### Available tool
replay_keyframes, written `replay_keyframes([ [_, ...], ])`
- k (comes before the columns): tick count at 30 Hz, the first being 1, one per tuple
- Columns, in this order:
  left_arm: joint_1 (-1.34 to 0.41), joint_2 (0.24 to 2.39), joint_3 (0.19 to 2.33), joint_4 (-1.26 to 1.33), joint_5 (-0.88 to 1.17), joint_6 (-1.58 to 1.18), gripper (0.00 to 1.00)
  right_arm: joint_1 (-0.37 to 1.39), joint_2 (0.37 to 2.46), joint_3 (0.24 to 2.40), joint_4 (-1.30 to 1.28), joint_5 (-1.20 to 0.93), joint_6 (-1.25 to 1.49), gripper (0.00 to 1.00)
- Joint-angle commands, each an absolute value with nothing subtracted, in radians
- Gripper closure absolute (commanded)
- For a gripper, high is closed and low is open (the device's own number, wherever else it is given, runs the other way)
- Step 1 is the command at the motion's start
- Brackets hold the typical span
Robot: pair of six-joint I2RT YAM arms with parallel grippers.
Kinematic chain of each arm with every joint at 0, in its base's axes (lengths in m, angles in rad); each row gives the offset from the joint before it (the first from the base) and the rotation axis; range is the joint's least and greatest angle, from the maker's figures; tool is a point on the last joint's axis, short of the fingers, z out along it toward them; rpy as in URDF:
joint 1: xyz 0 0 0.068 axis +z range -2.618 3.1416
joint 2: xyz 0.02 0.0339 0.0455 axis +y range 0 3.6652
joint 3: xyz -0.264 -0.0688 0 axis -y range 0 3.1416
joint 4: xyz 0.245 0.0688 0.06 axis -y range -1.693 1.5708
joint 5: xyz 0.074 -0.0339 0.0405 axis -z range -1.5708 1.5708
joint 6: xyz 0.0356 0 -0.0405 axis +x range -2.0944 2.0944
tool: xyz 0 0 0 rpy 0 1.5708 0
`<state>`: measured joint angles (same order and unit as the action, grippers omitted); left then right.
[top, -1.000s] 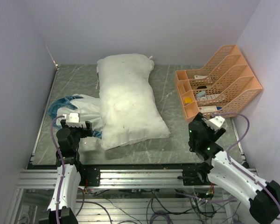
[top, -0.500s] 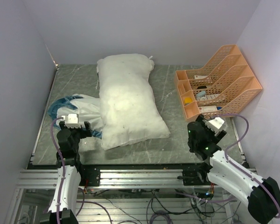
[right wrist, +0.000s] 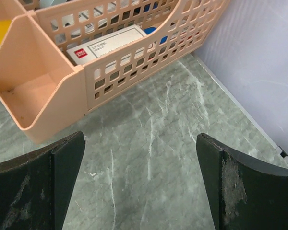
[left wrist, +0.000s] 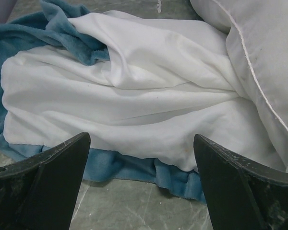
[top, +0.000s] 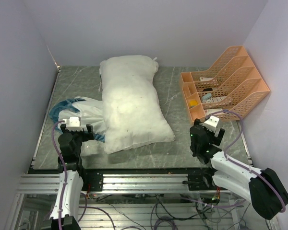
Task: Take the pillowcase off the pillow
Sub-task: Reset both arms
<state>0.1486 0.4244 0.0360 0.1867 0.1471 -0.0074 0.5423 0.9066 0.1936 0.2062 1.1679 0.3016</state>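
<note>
**Pillowcase off to the left, both grippers empty**

The green-grey marbled table [top: 177,93] is taken up mostly by the pillow [top: 129,103], which lies lengthwise down the middle, plump and off-white. No cover is seen on any part of it in the top view. Along the right side the orange file rack [top: 233,76] is set, well apart from the pillow.

The pillowcase [top: 81,111] is bunched in a limp heap at the pillow's near-left flank and touches it. It is turned white side out, with the teal ruffled edge [left wrist: 134,167] showing along its near and left borders. In the left wrist view its white folds are seen running up against the pillow's seamed edge [left wrist: 259,91]. Whether any fabric is trapped beneath the pillow cannot be told.

The left gripper [top: 78,128] is held just at the near edge of the heap, its jaws spread wide and nothing between them. The right gripper [top: 205,128] is likewise spread wide and empty, and is pointed at bare table beside the rack's near compartment [right wrist: 43,96], where a white box [right wrist: 105,43] is stored behind the lattice.

The removal itself is judged to be done or very nearly so. What is left is the separating of the two things. If a next move is wanted, the left jaws would have to be lowered onto the teal edge and closed on it. The case could then be drawn leftward, away from the pillow, low and slowly so that the pillow is not dragged along.
</note>
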Motion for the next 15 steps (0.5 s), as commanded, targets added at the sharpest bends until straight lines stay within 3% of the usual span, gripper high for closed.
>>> replay_keyframes([
  [1, 0.144, 0.438, 0.049, 0.241, 0.143, -0.005, 0.01, 0.536, 0.972, 0.18, 0.314, 1.145, 0.253, 0.0],
  [7, 0.144, 0.425, 0.046, 0.234, 0.145, -0.006, 0.0, 0.535, 0.983, 0.146, 0.417, 1.137, 0.189, 0.0],
  [15, 0.143, 0.429, 0.047, 0.236, 0.145, -0.006, 0.0, 0.535, 0.971, 0.108, 0.496, 0.922, 0.058, 0.0],
])
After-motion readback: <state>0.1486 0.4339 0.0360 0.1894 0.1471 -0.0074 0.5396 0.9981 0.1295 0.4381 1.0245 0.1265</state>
